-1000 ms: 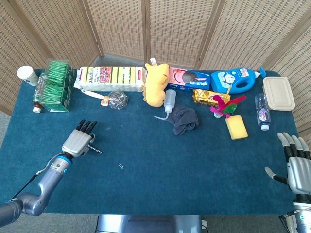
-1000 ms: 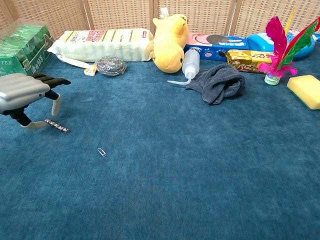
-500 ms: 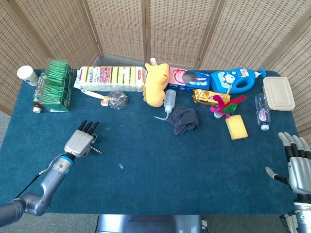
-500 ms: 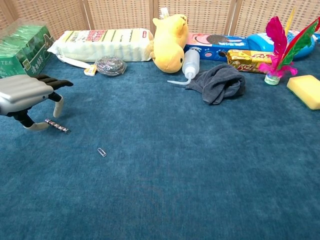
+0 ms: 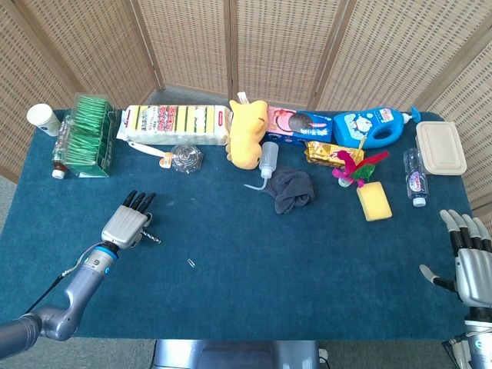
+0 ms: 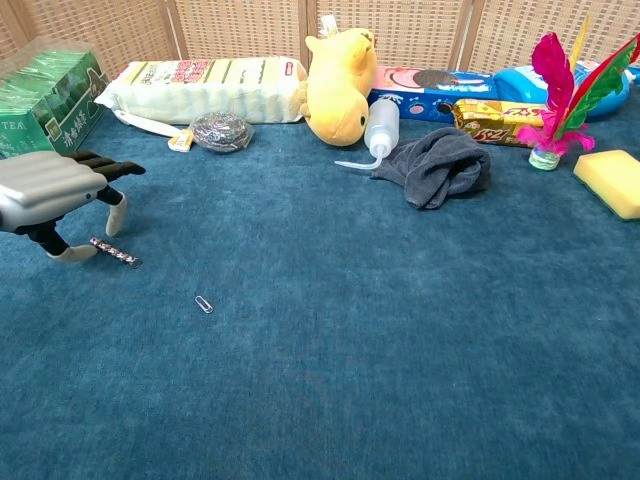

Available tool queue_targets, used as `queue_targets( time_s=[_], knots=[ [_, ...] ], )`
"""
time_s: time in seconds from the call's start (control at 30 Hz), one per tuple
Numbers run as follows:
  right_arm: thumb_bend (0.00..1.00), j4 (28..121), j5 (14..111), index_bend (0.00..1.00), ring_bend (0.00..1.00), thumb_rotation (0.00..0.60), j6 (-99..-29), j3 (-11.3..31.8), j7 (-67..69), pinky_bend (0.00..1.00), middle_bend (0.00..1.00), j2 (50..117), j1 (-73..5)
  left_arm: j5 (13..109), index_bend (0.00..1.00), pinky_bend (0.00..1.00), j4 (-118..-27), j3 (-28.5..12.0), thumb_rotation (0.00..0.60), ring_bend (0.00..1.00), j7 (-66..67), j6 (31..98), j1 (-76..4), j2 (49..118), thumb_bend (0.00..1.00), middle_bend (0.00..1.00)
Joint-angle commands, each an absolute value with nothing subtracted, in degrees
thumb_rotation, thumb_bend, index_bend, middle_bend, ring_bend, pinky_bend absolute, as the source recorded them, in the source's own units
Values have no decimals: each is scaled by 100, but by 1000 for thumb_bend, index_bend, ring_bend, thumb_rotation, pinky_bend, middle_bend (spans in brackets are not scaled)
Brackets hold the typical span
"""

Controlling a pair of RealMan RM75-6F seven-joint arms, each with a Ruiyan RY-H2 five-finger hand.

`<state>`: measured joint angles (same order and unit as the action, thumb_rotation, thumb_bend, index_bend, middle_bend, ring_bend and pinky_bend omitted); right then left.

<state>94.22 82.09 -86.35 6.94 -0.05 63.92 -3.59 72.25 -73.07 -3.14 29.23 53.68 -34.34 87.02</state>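
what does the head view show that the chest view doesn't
Only the head view shows the right hand, open over the table's near right corner, plus the paper cup, the lidded container and the water bottle. Only the chest view shows the left hand's thumb tip touching the beaded hair clip. Both show the left hand, the paper clip, the yellow plush toy and the grey cloth.

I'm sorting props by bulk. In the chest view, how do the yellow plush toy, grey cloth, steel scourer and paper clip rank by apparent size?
Largest to smallest:
1. yellow plush toy
2. grey cloth, fairly close to the plush, and crumpled, so unsure
3. steel scourer
4. paper clip, tiny though it lies nearest the camera
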Motion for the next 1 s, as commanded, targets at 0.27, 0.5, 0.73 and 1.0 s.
queue_targets(
  time_s=[0.27, 0.5, 0.73, 1.0],
  knots=[
    [90, 9441, 8199, 0, 0, 600, -8606, 690, 45, 0, 0, 6364, -362, 7146, 489, 0, -7315, -286, 600, 0, 3099, 5347, -3475, 8723, 635, 0],
    [91, 9459, 8196, 0, 0, 600, -8587, 684, 68, 0, 0, 6339, -364, 7077, 493, 0, -7309, -262, 600, 0, 3198, 5355, -3475, 8737, 642, 0],
    [91, 9475, 8199, 0, 0, 600, -8557, 673, 108, 0, 0, 6318, -369, 7020, 504, 0, -7298, -251, 600, 0, 3259, 5360, -3482, 8748, 693, 0],
    [91, 9478, 8201, 0, 0, 600, -8551, 672, 141, 0, 0, 6302, -371, 7018, 515, 0, -7321, -231, 600, 0, 3273, 5404, -3479, 8735, 721, 0]
  ],
)
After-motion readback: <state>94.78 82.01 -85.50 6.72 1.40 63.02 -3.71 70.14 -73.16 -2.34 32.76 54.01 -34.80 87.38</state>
